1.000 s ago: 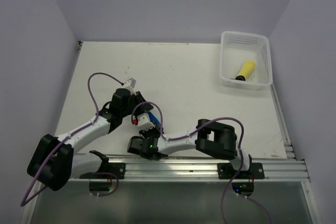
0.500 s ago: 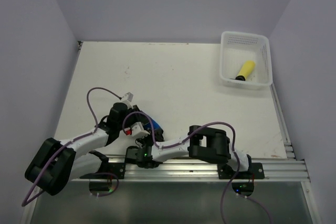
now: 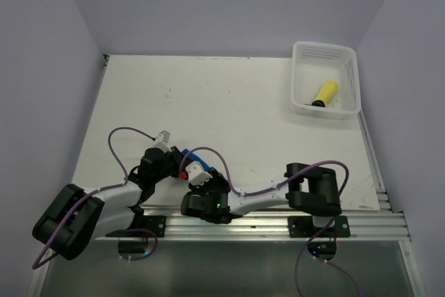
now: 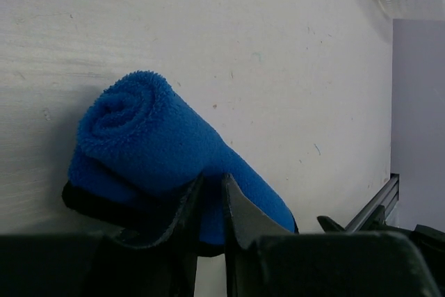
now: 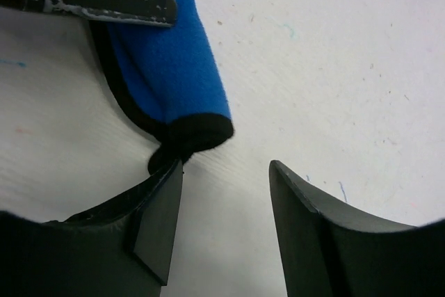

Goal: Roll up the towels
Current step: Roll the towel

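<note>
The blue towel (image 4: 154,145) lies as a tight roll on the white table, near the front edge between the two arms (image 3: 199,165). My left gripper (image 4: 213,180) is shut on the roll's side, with blue pile pinched between its narrow jaws. My right gripper (image 5: 226,169) stands open just off the roll's dark-edged end (image 5: 197,132), with bare table between its fingers; its left fingertip (image 5: 170,175) sits by the dark corner loop. The yellow towel (image 3: 325,92) lies rolled inside the basket at the far right.
The white perforated basket (image 3: 304,106) stands at the table's back right corner. An aluminium rail (image 3: 264,222) runs along the near edge, right behind both grippers. Purple cables loop over the arms. Walls close in the left, back and right sides.
My right gripper's jaws have spread apart and come off the blue towel's end. The left gripper has drawn closer to the near edge with the roll.
</note>
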